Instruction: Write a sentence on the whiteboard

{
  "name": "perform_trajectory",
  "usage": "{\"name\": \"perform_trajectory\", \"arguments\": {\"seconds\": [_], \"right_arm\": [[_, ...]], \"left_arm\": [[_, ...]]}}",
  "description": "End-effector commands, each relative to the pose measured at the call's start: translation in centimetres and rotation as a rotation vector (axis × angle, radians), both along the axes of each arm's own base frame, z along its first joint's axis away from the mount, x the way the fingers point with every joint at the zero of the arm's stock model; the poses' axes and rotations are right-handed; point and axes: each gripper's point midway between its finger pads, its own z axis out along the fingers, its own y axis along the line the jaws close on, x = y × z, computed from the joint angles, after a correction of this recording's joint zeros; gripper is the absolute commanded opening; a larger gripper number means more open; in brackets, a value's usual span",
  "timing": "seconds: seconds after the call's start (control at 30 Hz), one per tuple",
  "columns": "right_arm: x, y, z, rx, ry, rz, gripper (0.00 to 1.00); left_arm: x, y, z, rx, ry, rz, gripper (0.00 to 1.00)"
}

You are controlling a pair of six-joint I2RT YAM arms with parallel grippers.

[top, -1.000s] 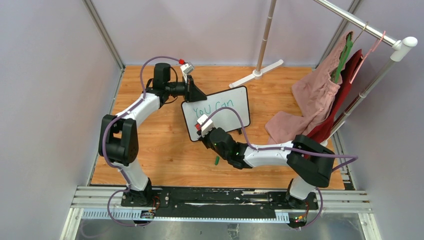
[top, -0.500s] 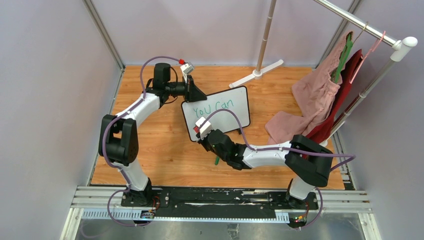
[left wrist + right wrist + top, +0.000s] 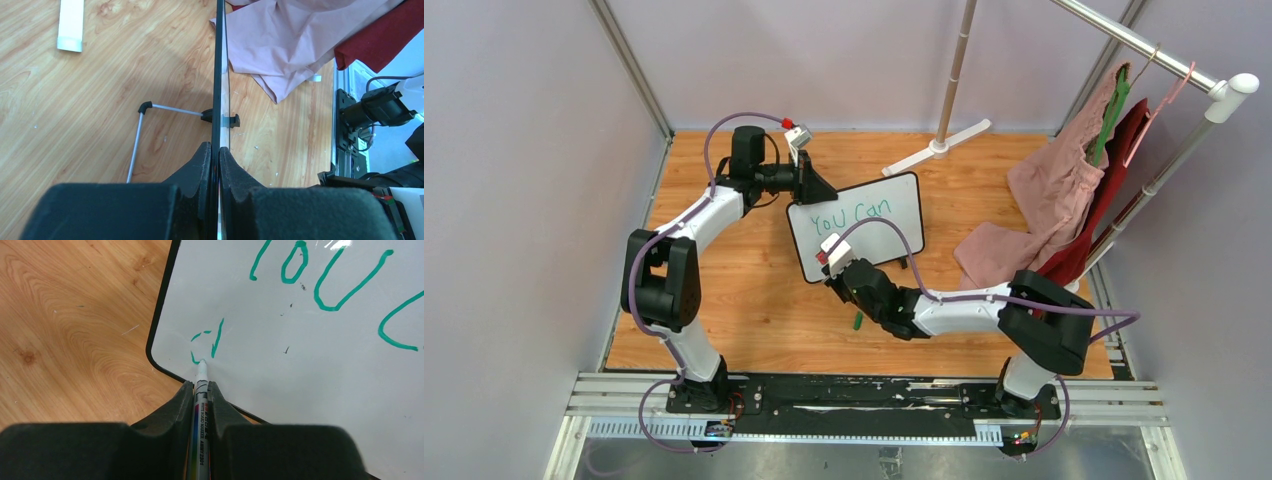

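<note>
Now the right gripper [image 3: 201, 386] is clamped on a whiteboard marker [image 3: 200, 415]. Its tip touches the whiteboard [image 3: 310, 380] near the lower left corner, at a half-formed green letter. Above that, the sentence [image 3: 852, 213] reads "You can". The left gripper [image 3: 218, 160] pinches the edge of the board, which stands propped on the wooden table [image 3: 744, 290].

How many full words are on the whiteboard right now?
2. "You" sits upper left on the whiteboard, "can" right of it. Below, near the lower left corner, only a part-drawn letter at the marker tip; the right arm may hide more.
</note>
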Motion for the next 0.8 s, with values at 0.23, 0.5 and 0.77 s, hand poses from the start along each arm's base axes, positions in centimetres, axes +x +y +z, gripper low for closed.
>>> {"name": "perform_trajectory", "arguments": {"seconds": [0.23, 0.5, 0.77], "right_arm": [[2.5, -0.9, 3.1, 0.033, -0.053, -0.068, 0.0], [2.2, -1.0, 4.3, 0.069, -0.066, -0.051, 0.0], [1.5, -2.4, 5.0, 0.1, -0.069, -0.06, 0.0]], "left_arm": [[-0.8, -0.2, 0.1, 0.007, 0.006, 0.001, 0.0], [-0.7, -0.2, 0.1, 0.008, 0.006, 0.002, 0.0], [-0.7, -0.2, 0.1, 0.008, 0.007, 0.004, 0.0]]}}
